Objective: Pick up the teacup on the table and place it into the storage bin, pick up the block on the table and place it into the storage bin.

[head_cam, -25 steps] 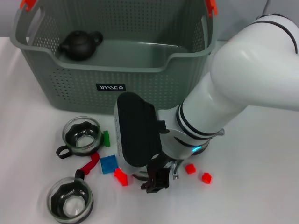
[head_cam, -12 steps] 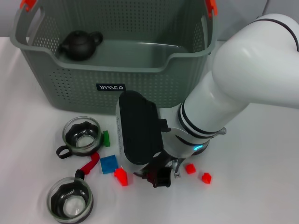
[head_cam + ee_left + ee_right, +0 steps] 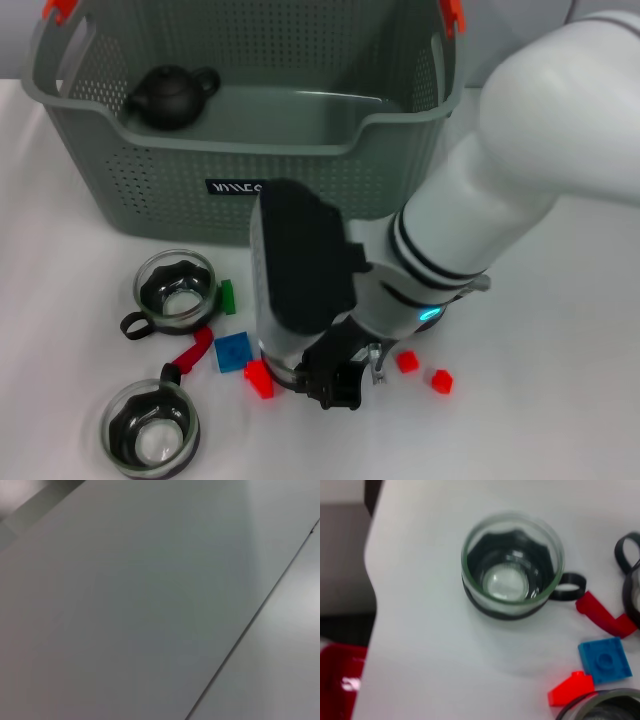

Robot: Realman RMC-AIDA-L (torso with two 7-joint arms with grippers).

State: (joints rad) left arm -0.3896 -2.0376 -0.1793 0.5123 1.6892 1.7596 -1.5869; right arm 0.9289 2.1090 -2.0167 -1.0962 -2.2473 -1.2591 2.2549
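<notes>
Glass, light and breakable, the near teacup [image 3: 152, 427] stands left of the blocks on the white table [image 3: 560, 380]; grip its rim or black handle. The right gripper [image 3: 335, 385] hangs low beside the red block [image 3: 258, 378], having crept nearer since; its claw's state I cannot tell. Bin [image 3: 240, 150] far.

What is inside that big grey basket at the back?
A black teapot sits in the storage bin's far left corner. The rest of the visible floor looks bare, but the front wall hides the near part.
</notes>
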